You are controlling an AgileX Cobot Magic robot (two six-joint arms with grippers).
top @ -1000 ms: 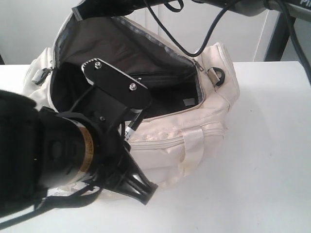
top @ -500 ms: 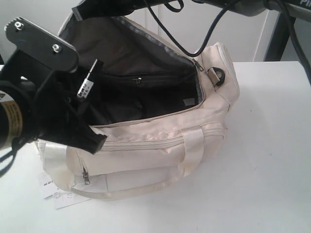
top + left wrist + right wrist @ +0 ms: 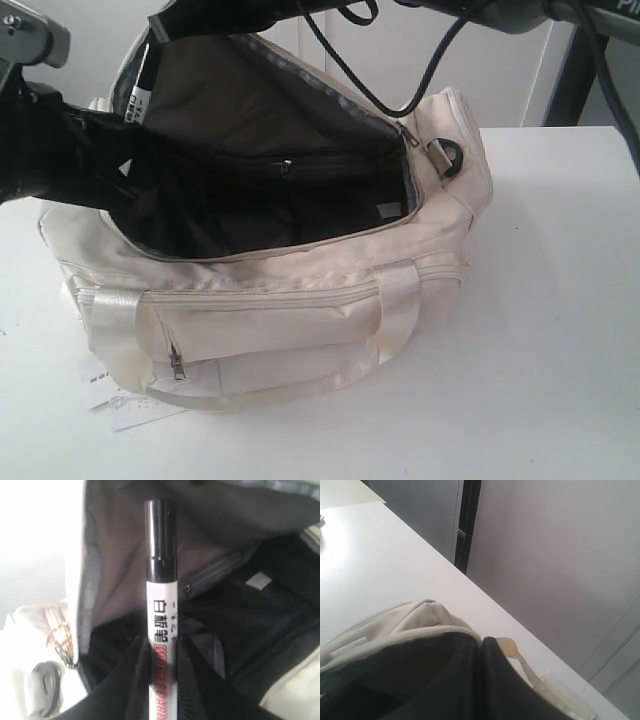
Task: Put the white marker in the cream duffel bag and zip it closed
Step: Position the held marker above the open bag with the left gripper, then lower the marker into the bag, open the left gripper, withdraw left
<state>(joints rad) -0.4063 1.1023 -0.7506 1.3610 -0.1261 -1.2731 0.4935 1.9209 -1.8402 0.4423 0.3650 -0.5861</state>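
Note:
The cream duffel bag stands wide open on the table, its dark lining showing. My left gripper is shut on the white marker, black cap pointing away toward the bag's inside. In the exterior view the white marker pokes out of my left arm over the bag's left end. My right gripper is at the top, holding the bag's rear flap upright. In the right wrist view the right gripper is shut on the cream duffel bag at its rim fabric.
A white paper tag lies under the bag's front left corner. A black ring hangs at the bag's right end. An inner zip pocket runs along the lining. Cables hang above. White table extends right.
My left arm has swung from in front of the bag up and to the left, carrying the marker to the bag's left end. The bag's front is now uncovered. The right gripper has held still.

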